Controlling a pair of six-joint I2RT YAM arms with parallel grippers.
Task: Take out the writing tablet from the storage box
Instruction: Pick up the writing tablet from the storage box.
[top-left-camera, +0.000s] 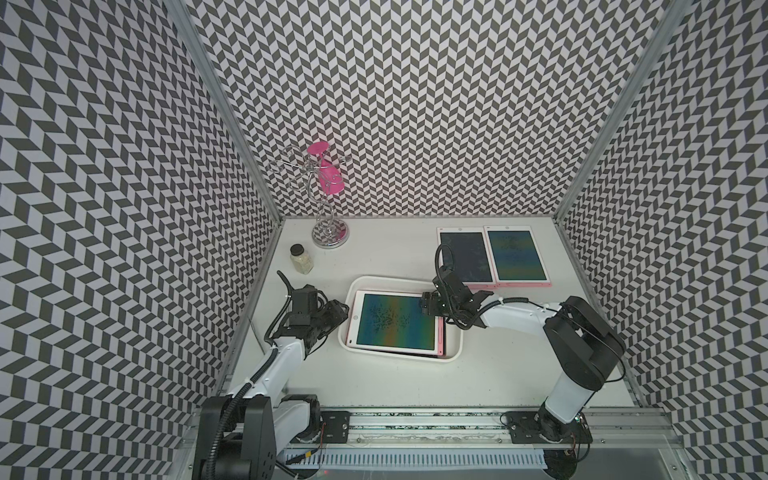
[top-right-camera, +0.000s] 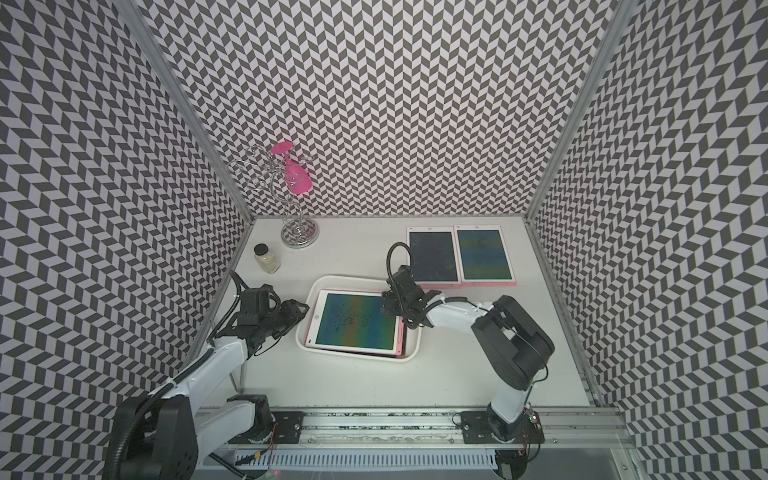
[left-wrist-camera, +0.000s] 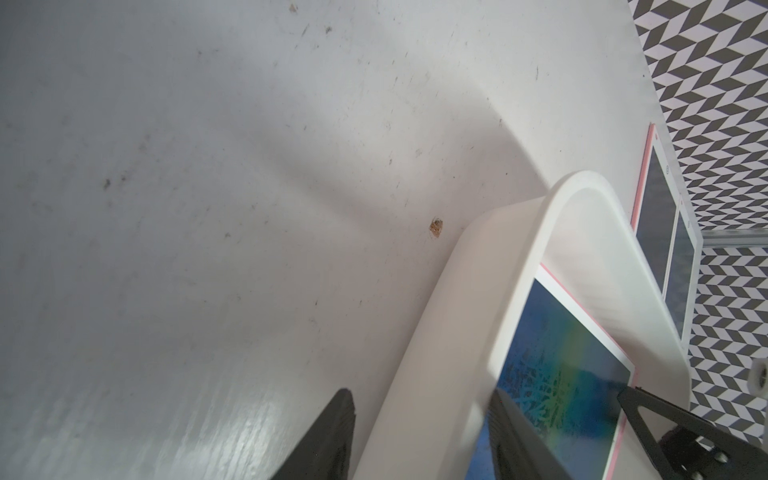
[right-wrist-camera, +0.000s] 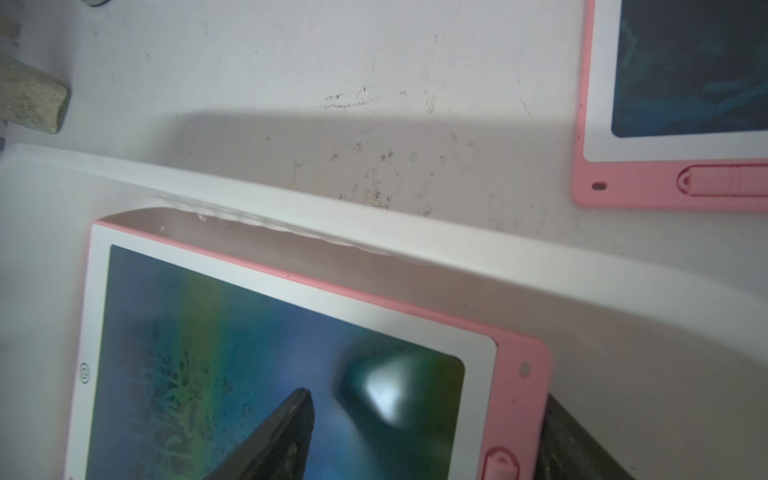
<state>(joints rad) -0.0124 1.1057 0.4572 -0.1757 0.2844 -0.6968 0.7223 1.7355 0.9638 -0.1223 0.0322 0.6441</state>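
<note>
Both top views show the writing tablet (top-left-camera: 392, 322), white-framed, pink-edged, screen rainbow-tinted, lying in the storage box (top-left-camera: 453, 347) at mid-table. The right gripper (top-left-camera: 427, 306) hangs released over its right end. The left gripper (left-wrist-camera: 419, 392) straddles the box's left wall; I cannot tell if it pinches. Bare table (top-left-camera: 395, 386) lies near, and two more tablets (top-left-camera: 464, 257) lie far right.

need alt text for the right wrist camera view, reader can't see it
A pink-edged writing tablet with a rainbow screen lies in a white storage box, and the right gripper straddles its pink end, one finger over the screen and one beyond the edge. A second tablet lies on the table past the box.
</note>
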